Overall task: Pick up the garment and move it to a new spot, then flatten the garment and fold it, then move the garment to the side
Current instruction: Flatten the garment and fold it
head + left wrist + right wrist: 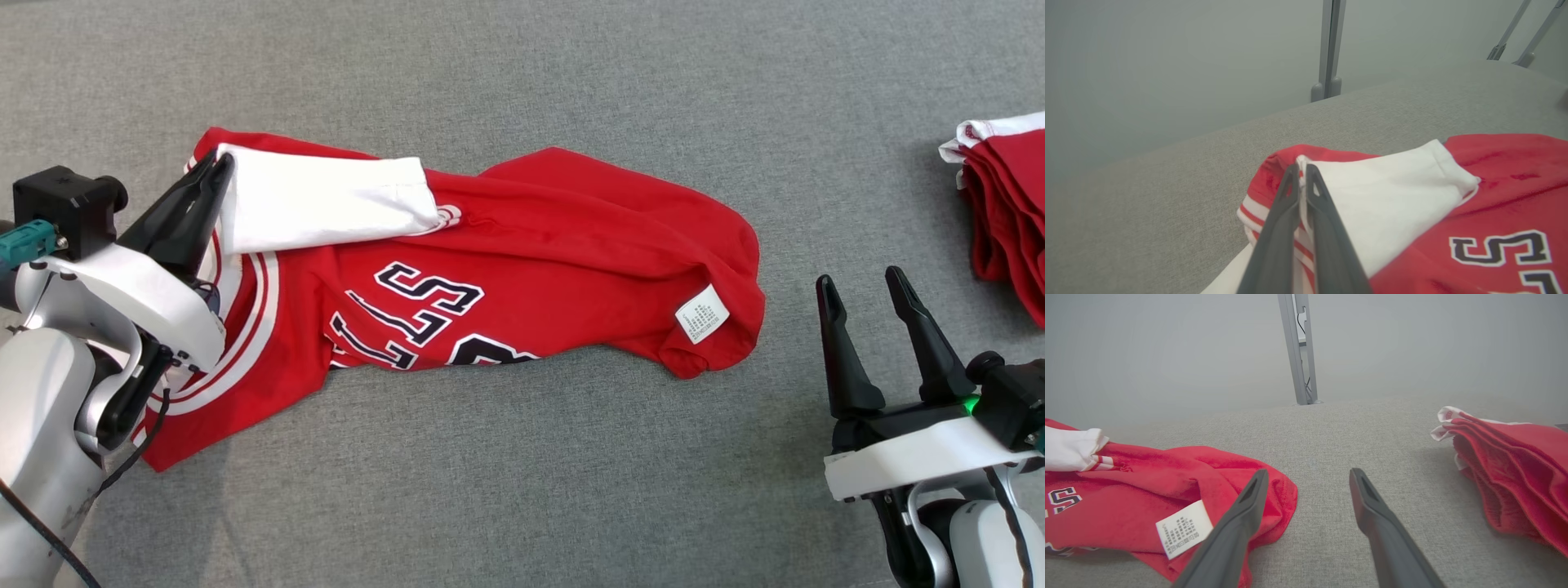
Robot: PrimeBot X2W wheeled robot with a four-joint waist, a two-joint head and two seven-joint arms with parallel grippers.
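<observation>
Jersey (531, 245) in red, crumpled lengthwise on grey worktop (522, 490), lying between the two tools. Left tool (219, 163) closed tight, both dark fingers pressed together on the edge of the white sleeve (318, 204) at the jersey's shoulder end. Along that tool's own fingers (1274, 245): thin strip of white cloth pinched between the tips, red shoulder fabric bunched just ahead of them, red-and-white striped trim directly underneath, sleeve (1392, 196) spreading away to the right of the tips, dark outlined lettering (1498, 249) farther right and lower. Right tool (859, 278) wide open, nothing between its fingers, over bare worktop just beyond the jersey's hem end; no contact with the surface. From that tool's wrist: right tool (1308, 473) with grey cloth showing in the gap, rumpled hem (1274, 498) and white printed label (1184, 528) to the left of its left finger, stack (1515, 469) of folded red garments with white trim off to its right, well apart from the jersey. Straight ahead of both tools, past the worktop's far edge, grey metal post (1298, 347) against a plain pale wall.
</observation>
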